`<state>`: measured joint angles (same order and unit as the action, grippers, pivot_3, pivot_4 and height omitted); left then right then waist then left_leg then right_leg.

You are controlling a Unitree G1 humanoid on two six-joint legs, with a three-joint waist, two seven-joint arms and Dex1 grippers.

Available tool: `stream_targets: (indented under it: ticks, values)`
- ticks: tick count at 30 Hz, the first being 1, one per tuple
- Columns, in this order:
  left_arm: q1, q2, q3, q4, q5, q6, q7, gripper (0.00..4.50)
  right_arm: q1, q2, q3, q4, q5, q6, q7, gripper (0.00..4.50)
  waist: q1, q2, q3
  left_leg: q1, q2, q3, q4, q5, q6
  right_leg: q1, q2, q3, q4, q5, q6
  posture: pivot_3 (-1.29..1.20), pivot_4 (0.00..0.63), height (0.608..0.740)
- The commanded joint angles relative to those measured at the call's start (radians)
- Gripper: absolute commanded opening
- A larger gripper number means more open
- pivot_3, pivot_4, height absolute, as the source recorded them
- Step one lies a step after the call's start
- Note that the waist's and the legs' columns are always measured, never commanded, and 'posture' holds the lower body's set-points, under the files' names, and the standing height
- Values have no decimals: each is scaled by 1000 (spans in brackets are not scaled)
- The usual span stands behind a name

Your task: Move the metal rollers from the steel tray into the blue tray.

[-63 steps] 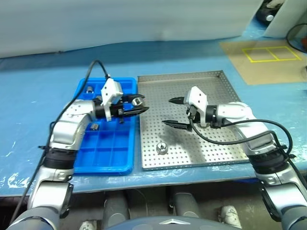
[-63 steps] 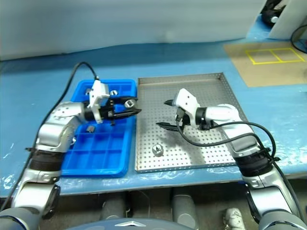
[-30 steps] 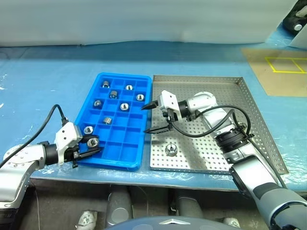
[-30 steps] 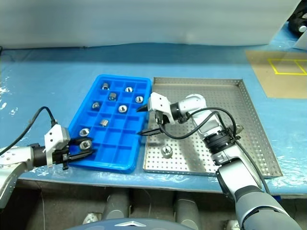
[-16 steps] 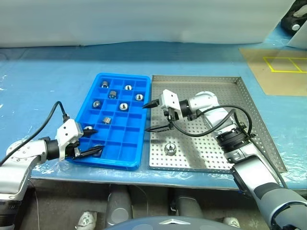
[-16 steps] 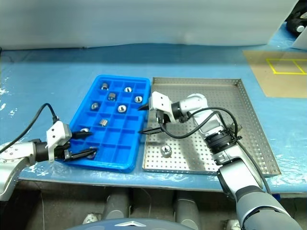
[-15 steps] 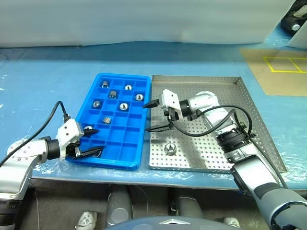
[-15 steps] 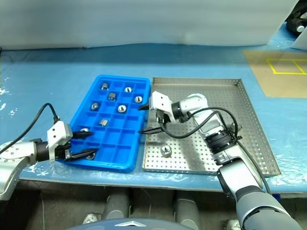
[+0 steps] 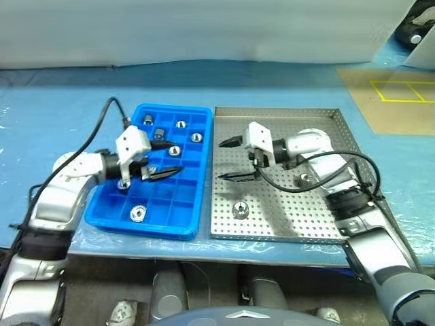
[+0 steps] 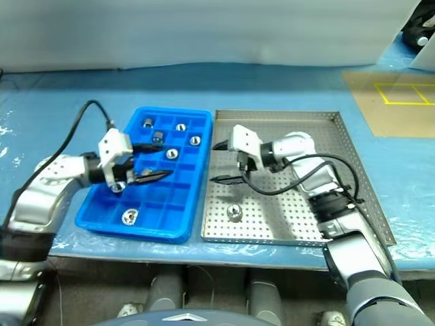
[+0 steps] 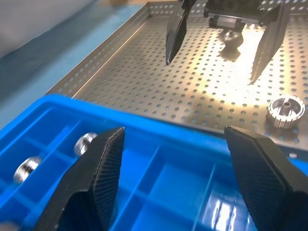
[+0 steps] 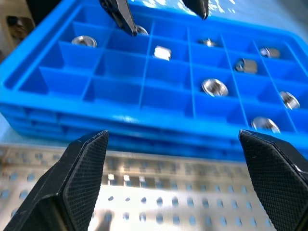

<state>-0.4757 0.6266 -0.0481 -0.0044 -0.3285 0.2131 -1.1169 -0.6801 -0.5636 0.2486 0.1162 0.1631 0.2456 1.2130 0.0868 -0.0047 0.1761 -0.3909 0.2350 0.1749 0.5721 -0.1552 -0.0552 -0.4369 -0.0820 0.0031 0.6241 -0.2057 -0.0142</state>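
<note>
hovering over the bright blue plastic tray with square compartments [image 9: 192,204], the left gripper [image 9: 165,158] has its two black fingers spread apart and nothing between them, pointing toward the steel tray. the right gripper [image 9: 229,159] hangs over the near-left part of the large silver perforated steel tray [image 9: 353,139], jaws wide and empty, tips aimed at the blue tray. small shiny metal rollers: one [image 9: 239,209] stands on the steel tray floor near its front edge, below the right gripper; another [image 9: 303,179] sits farther right, partly hidden by the right arm. inside the blue tray several rollers lie in separate compartments, some in the far rows [image 9: 181,124], one in the front row [image 9: 137,214] near the left corner. the two trays sit side by side, just beside each other, on a blue covered table [image 9: 54,115]
</note>
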Motion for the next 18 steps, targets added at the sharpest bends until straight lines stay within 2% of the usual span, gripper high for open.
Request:
stream_targets:
  ticks: [1, 5, 8, 11, 18]
  values:
    - [-110, -67, -56, 124, 33, -83, -32, 3480, 37, -56, -83, -90, 20, 48, -49, 4500, -6, 0, 0, 0, 1, 0, 0, 0, 0, 0, 1, 0, 0, 0, 0, -171, 150, 740]
    - [-223, -167, -104, 298, 58, -169, -82, 3480, 121, -109, -140, -158, 20, 101, -110, 4500, -21, 0, 0, 0, 1, 0, 1, 0, 0, 0, 4, 2, -1, 0, 0, -251, 150, 740]
    - [-271, -226, -112, 357, 48, -197, -113, 3480, 180, -124, -172, -185, 9, 111, -165, 4500, -46, 0, 0, 0, 2, 0, 1, 0, 0, 0, 6, 3, -1, 0, 0, -310, 150, 740]
    - [-273, -275, -136, 325, 22, -176, -165, 3480, 255, -118, -227, -156, -13, 109, -274, 4500, -59, 0, 0, 0, 3, 0, 1, -1, 1, 0, 7, 4, -1, 0, -1, -331, 150, 740]
    - [-228, -305, -171, 274, 27, -165, -194, 3480, 398, -138, -295, -145, -14, 106, -363, 4500, -77, 0, 0, 2, 3, 1, 1, -2, 3, 1, 7, 4, -2, 1, -1, -358, 150, 740]
